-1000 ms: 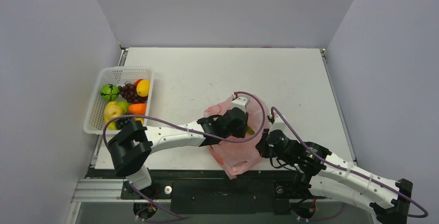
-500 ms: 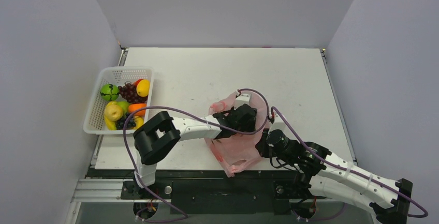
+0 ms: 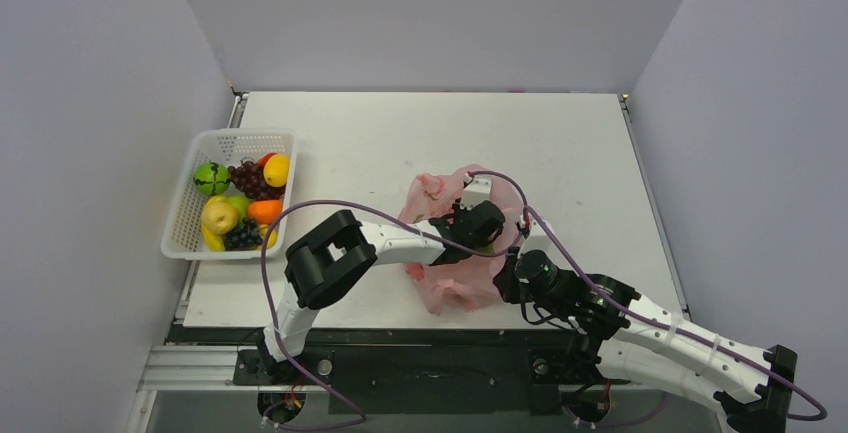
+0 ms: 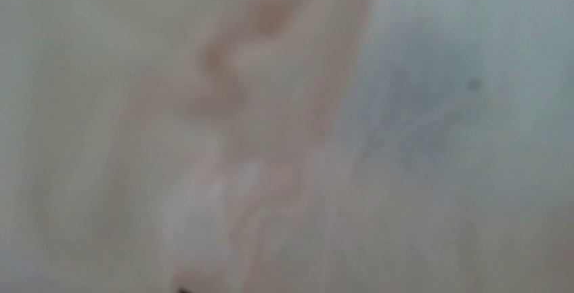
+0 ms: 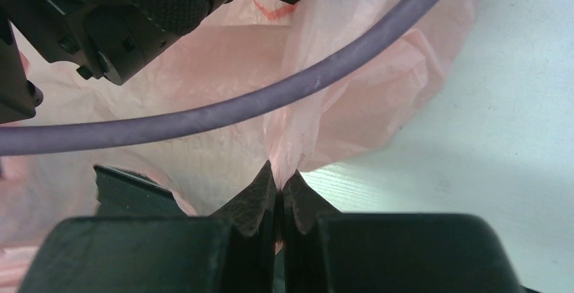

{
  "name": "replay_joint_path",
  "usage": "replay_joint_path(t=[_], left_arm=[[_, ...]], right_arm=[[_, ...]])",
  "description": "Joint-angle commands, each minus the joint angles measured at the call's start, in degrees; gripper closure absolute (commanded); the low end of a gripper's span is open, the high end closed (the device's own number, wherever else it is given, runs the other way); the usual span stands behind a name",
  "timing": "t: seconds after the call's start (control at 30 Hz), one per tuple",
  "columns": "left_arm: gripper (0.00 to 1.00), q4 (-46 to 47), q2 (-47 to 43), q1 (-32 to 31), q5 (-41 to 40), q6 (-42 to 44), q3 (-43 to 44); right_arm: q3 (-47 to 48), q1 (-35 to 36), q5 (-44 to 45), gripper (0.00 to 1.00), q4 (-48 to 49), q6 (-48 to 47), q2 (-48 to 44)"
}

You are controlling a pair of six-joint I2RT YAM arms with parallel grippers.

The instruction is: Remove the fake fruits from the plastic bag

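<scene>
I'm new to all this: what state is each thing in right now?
plastic bag, crumpled, one fold pinched
right gripper, shut on the bag
left gripper, down at the bag; open or shut unclear
basket, holding fruits
fruits, piled in the basket

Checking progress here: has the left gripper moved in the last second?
Yes. The left gripper has shifted right, farther from the white basket, deeper into the plastic bag.
</scene>
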Motion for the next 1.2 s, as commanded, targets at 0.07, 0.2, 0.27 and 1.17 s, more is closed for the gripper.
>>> replay_joint_path(t=[0.07,0.2,0.27,1.17], left_arm=[[0.95,0.82,-0.72,0.54,2.14,2.38,-1.06],[1.0,1.72,-4.64,0.52,5.78,2.56,-3.05],[1.0,2.52,-7.23,0.47,8.2,2.67,-4.7],[1.0,4.26,-45.52,0.45,32.11,4.45,-22.53]], right_arm=[[0.04,0.5,2.18,1.0,2.42,0.48,-0.71],[1.14,0.48,1.88,1.0,2.54,-0.69,0.4],[1.67,0.53,2.04,1.0,1.92,-1.36,1.24],[2.14,0.4,7.36,1.0,1.96,-1.33,1.9]])
